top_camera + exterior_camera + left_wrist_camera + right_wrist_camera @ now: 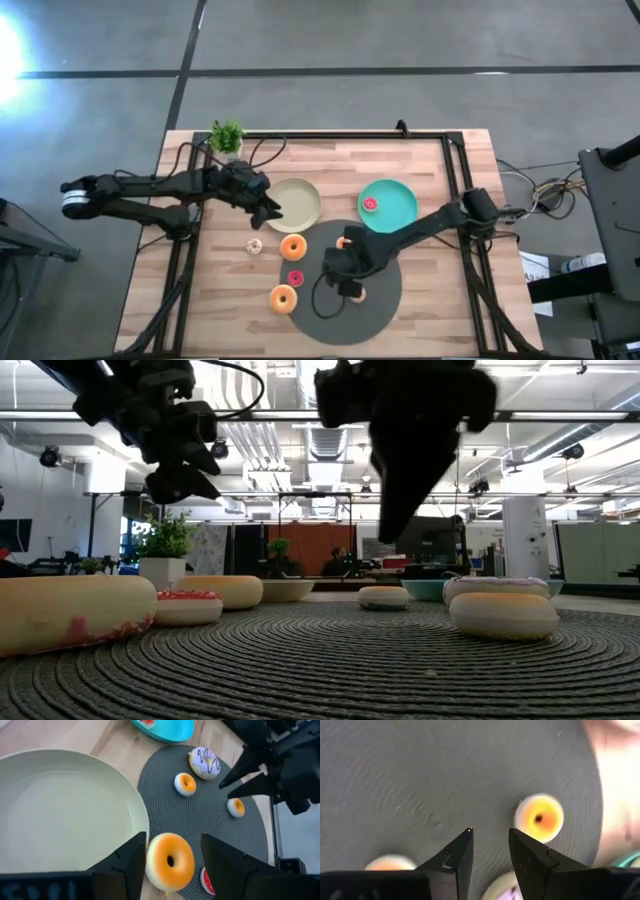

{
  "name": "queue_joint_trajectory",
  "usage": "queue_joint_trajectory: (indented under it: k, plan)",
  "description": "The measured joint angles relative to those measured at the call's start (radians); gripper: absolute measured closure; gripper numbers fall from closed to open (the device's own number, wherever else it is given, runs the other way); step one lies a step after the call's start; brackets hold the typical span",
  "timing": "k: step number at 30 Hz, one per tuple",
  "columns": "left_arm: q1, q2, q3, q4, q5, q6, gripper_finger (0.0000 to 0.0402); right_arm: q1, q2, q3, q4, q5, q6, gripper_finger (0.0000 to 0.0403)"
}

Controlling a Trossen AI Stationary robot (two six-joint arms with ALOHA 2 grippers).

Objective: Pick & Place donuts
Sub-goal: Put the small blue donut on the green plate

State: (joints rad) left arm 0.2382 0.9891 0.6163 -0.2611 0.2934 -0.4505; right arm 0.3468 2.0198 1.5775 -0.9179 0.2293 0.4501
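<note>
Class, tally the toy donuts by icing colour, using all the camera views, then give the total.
Orange donuts: 4
Pink donuts: 2
Cream donut: 1
Lilac-white donut: 1
Total: 8

Dark jointed arms, black cables
</note>
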Motion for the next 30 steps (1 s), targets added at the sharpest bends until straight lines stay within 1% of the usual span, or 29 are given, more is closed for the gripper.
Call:
queue_joint_trajectory:
  k: [5,13,18,22,30]
  plan:
    - [0.0,-0.009,0.0,0.009,-0.007,-0.001,0.0239,-0.006,0.028,-0.002,0.009,0.014,-0.055,0.0281]
    - [0.0,-0.015,0.0,0.01,-0.018,0.005,0.0239,-0.044,0.043,-0.012,0.016,0.012,-0.063,0.0286]
    - [0.0,-0.015,0.0,0.015,-0.022,0.005,0.0239,-0.064,0.068,-0.026,0.033,0.012,-0.108,0.0285]
    - [0.0,-0.015,0.0,0.015,-0.022,0.005,0.0239,-0.07,0.074,-0.029,0.041,0.013,-0.106,0.0284]
    - [0.0,-0.015,0.0,0.016,-0.033,0.005,0.0239,-0.072,0.072,-0.033,0.041,0.048,-0.106,0.0291]
